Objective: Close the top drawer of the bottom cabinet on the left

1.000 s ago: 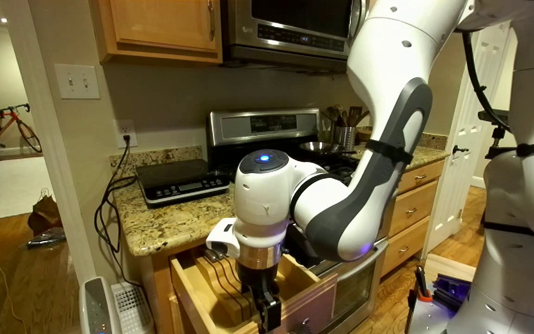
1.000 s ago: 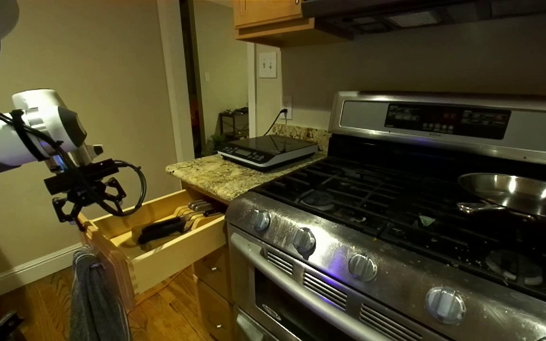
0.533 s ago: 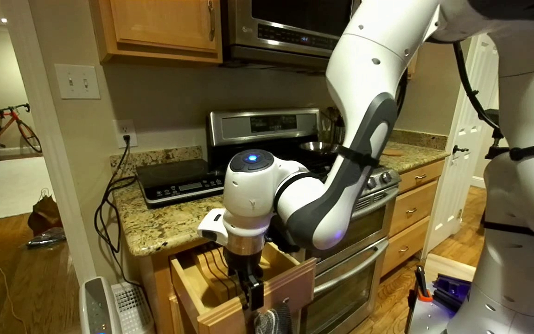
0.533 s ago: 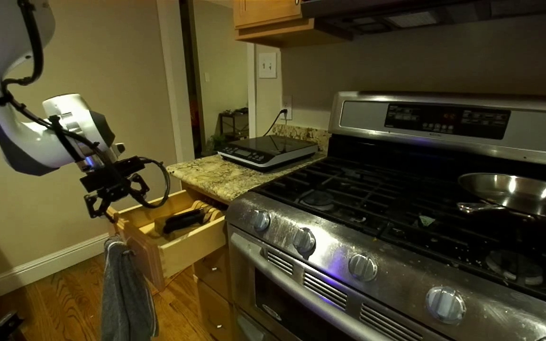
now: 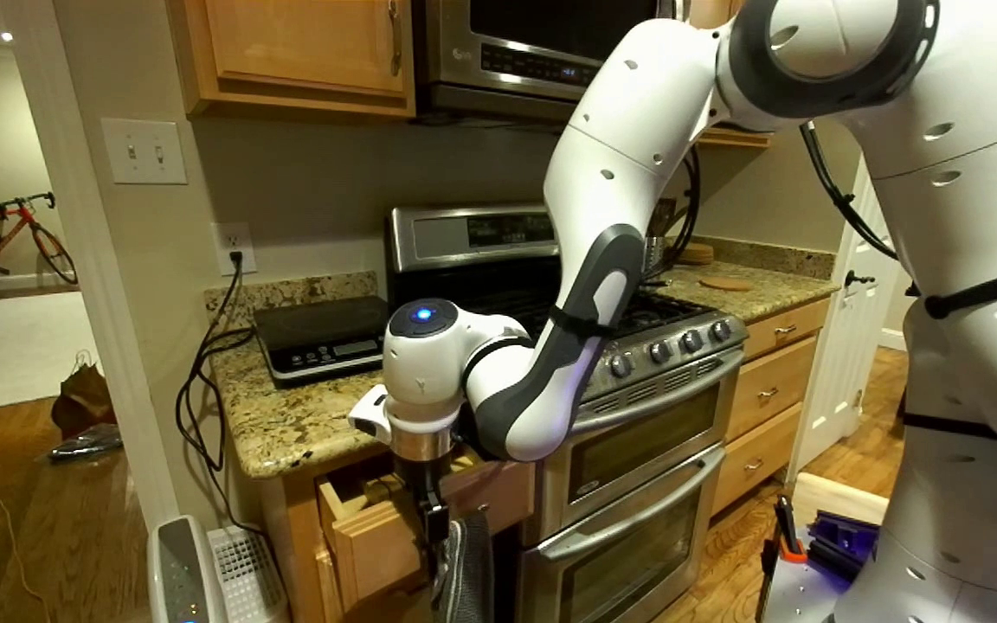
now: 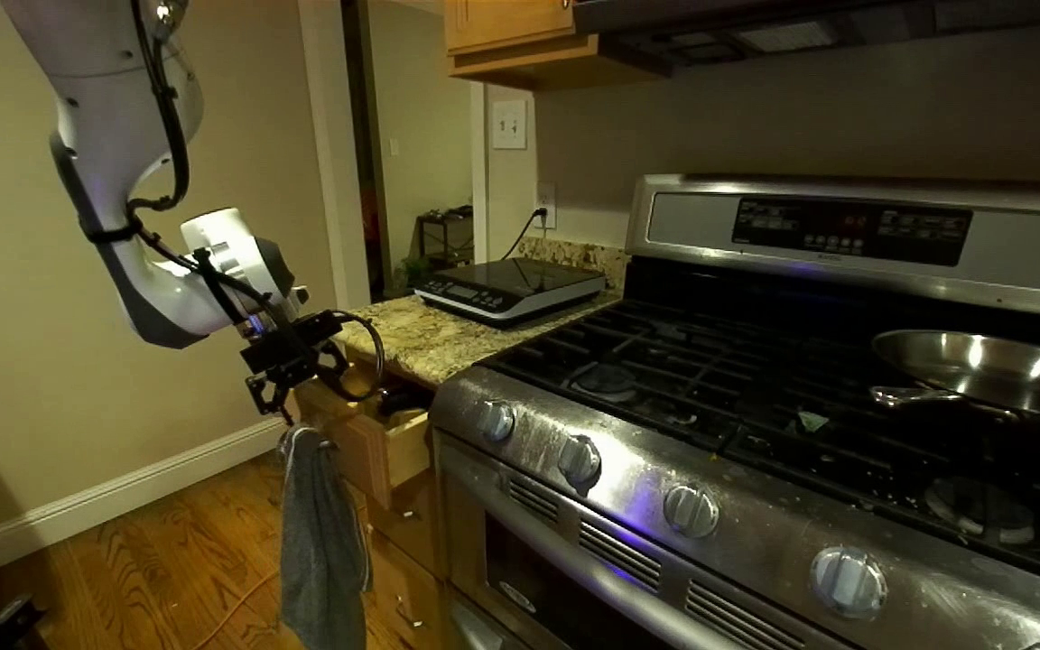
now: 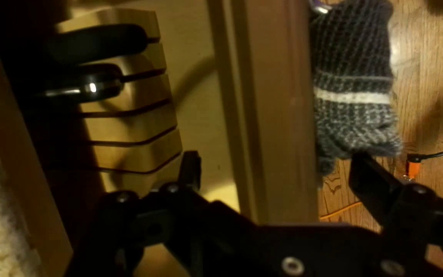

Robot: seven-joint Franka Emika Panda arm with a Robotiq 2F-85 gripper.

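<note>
"The top drawer (image 5: 390, 554) is part-way out. How does the claw (image 7: 279, 175) stand?"

"Apart. The inner finger (image 7: 190, 169) is on the inner side of the drawer front (image 7: 283, 115), the outer finger (image 7: 373, 184) beyond it, so the wood runs between them. Whether either one touches it, I can't tell."

"How should the push go, then?"

"I'd let the outer finger bear on the front and drive straight toward the bottom cabinet (image 5: 301, 528), over on the inner finger's side. No twist, or the drawer may skew and jam."

"What worries you?"

"The inner finger. If it dips below the rim, pushing all the way would likely trap it against the cabinet. Better to stop short, lift out, bring both fingers together, then nudge the front home from outside, clear of the towel (image 7: 354, 80) hanging right by the outer finger."

"And how does the drawer look?"

"Shallow, honey-coloured oak, flat-faced, with paler wood inside. On the inner finger's side I see a slotted knife insert (image 7: 133, 129), with two dark handles (image 7: 102, 40) lying along its slots, their far ends lost in shadow."
</note>
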